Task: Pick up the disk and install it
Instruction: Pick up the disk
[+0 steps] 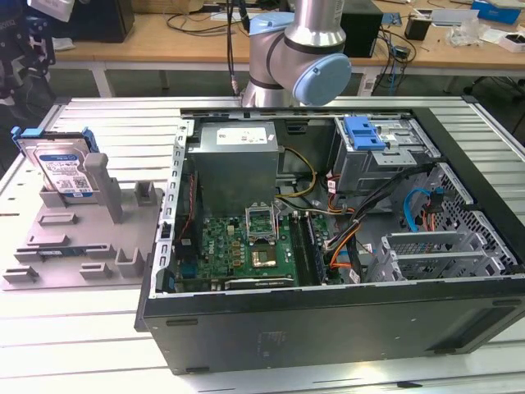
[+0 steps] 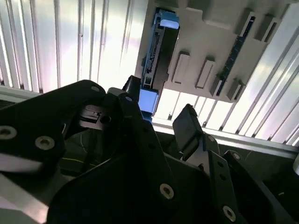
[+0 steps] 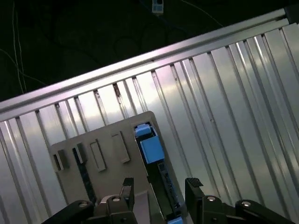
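The disk is a silver hard drive with a white-and-blue label in a blue bracket. It leans upright in the grey fixture at the exterior view's left. Both wrist views look down on the disk edge-on, a thin dark strip with blue bracket ends. My gripper hangs well above it, open, with nothing between its black fingers. In these views the disk lines up with the gap between the fingers. The arm's grey and blue joint stands at the back, behind the case.
An open computer case lies on the slatted metal table, to the exterior view's right of the fixture. Inside are a motherboard, a power supply, cables and a grey drive cage with a blue latch. Cluttered desks stand behind.
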Controlling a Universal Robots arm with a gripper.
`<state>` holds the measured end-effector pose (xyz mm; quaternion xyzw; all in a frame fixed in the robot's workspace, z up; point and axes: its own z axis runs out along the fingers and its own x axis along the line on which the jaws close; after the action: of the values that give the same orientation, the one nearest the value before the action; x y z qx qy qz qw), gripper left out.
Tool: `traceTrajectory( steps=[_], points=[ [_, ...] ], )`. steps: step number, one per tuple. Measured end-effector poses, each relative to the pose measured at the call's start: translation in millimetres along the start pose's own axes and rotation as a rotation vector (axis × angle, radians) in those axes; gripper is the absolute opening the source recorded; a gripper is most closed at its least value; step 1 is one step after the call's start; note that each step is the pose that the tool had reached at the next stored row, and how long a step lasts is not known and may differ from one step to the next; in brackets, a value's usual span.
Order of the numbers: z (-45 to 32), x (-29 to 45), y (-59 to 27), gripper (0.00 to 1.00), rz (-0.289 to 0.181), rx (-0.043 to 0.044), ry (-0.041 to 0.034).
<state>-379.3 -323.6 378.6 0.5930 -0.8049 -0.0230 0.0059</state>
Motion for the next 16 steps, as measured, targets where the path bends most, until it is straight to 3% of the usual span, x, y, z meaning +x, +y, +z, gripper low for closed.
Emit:
traceTrajectory(
  steps=[1,3,8,9,13,16],
  points=[
    [0.2,0.0,0.0,0.56,-0.052,-0.001,0.0023],
    [0.3,0.0,0.0,0.56,-0.105,-0.002,0.0047],
    [0.4,0.0,0.6,0.56,-0.108,-0.0018,0.0054],
    [0.5,-0.2,3.0,0.56,-0.107,0.0005,0.0119],
    [2.0,-5.8,11.4,0.56,-0.113,0.0089,0.0268],
    [3.6,-9.8,12.6,0.56,-0.153,0.0118,0.0397]
  ],
)
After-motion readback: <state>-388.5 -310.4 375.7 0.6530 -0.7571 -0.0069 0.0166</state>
